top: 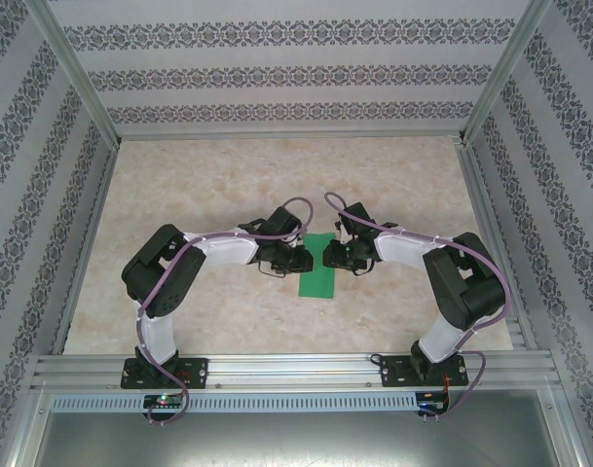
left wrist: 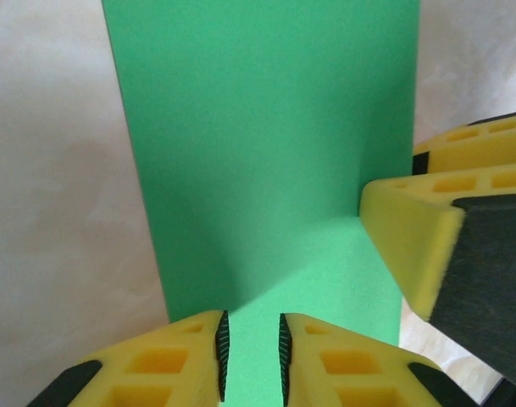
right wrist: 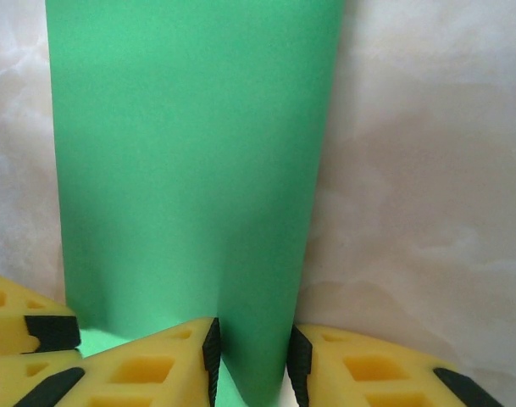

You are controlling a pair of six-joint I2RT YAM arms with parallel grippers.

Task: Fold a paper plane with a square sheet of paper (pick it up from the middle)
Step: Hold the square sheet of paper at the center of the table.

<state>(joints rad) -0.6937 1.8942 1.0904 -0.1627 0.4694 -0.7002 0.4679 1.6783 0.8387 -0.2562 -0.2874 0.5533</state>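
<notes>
Your square sheet of paper (top: 318, 269), creased to a narrow strip, lies near the middle of the worktop (top: 228, 175). Your left gripper (left wrist: 251, 356) and right gripper (right wrist: 251, 360) flank it, each with jaws narrowly spread and green showing in the gap.

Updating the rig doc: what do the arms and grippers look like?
The left arm and right arm have black joint housings, white link covers and a purple cable along each. The left gripper and right gripper have yellow wedge fingers with rectangular cut-outs and black ribbed pads.
</notes>
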